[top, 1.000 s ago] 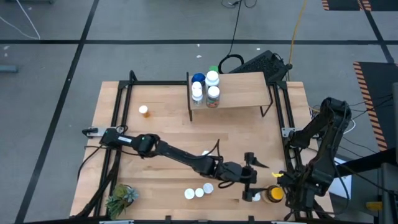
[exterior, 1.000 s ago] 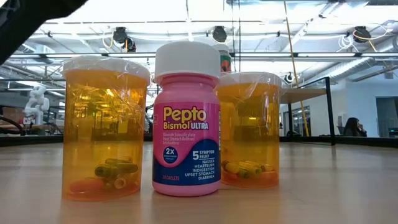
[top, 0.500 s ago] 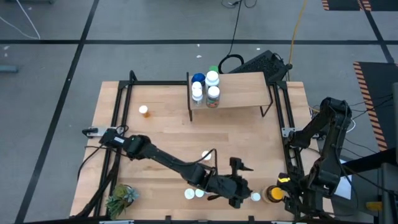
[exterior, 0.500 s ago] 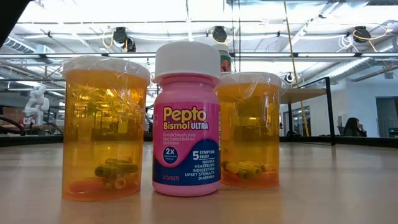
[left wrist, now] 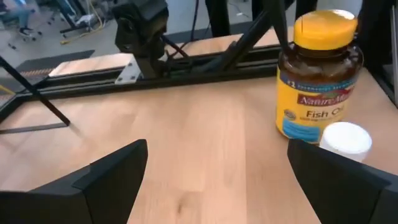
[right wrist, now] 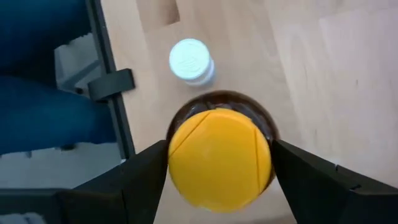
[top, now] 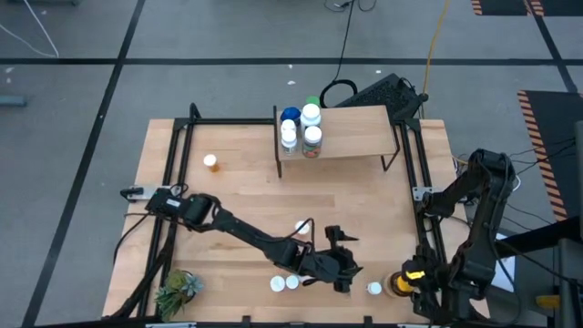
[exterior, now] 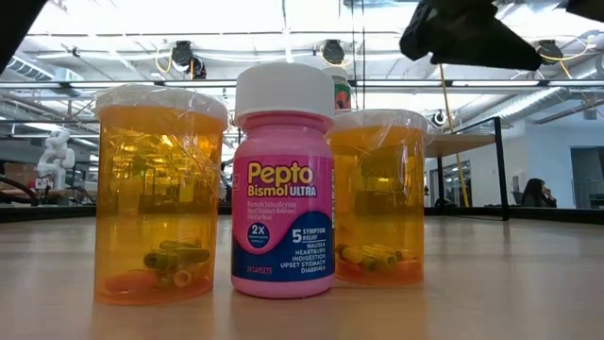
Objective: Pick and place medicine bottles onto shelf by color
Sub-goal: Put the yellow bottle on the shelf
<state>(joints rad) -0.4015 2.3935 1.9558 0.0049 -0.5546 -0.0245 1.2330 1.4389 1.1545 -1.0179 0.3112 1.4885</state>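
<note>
Right wrist view: right gripper [right wrist: 214, 163] fingers spread either side of the yellow-lidded jar [right wrist: 219, 155], not clamped; white-capped bottle [right wrist: 191, 61] just beside jar. Left gripper [left wrist: 211, 171] spread wide, empty, near jar.

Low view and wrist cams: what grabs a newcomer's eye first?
A pink Pepto Bismol bottle fills the low view, between two orange pill bottles. At the table's near right corner, the right gripper straddles the yellow-lidded fish oil jar, with the open left gripper facing it.

My overhead looks straight down; my low camera sits close behind three bottles; both wrist cameras share the yellow-lidded jar [left wrist: 318, 73] and neighbouring white cap [right wrist: 190, 60]
</note>
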